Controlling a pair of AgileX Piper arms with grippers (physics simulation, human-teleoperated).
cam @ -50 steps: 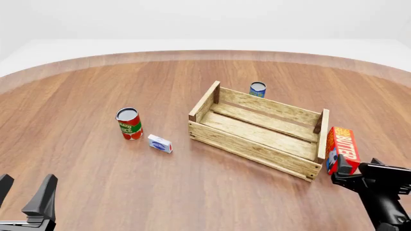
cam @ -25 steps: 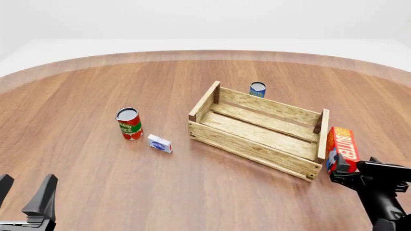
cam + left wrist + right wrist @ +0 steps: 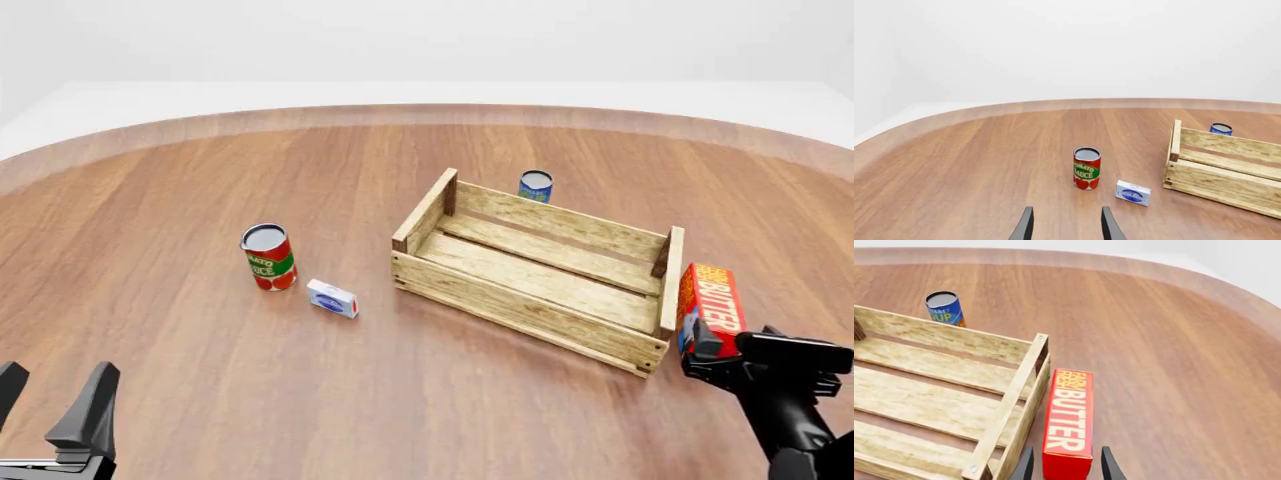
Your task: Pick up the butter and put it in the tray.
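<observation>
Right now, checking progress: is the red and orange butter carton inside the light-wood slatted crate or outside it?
Outside. The red and orange butter carton lies on the table beside the light-wood slatted crate's end board.

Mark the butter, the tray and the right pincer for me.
butter (image 3: 1069,420): right wrist view, lettered top face.
tray (image 3: 515,306): front view, near long side wall.
right pincer (image 3: 1063,466): right wrist view, midway between fingertips, straddling the carton's near end.

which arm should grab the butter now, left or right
Right. The right tool is open with the butter between its fingers, just outside the tray. The left tool is open too, but sits far across the table, nearer the tomato can.
</observation>
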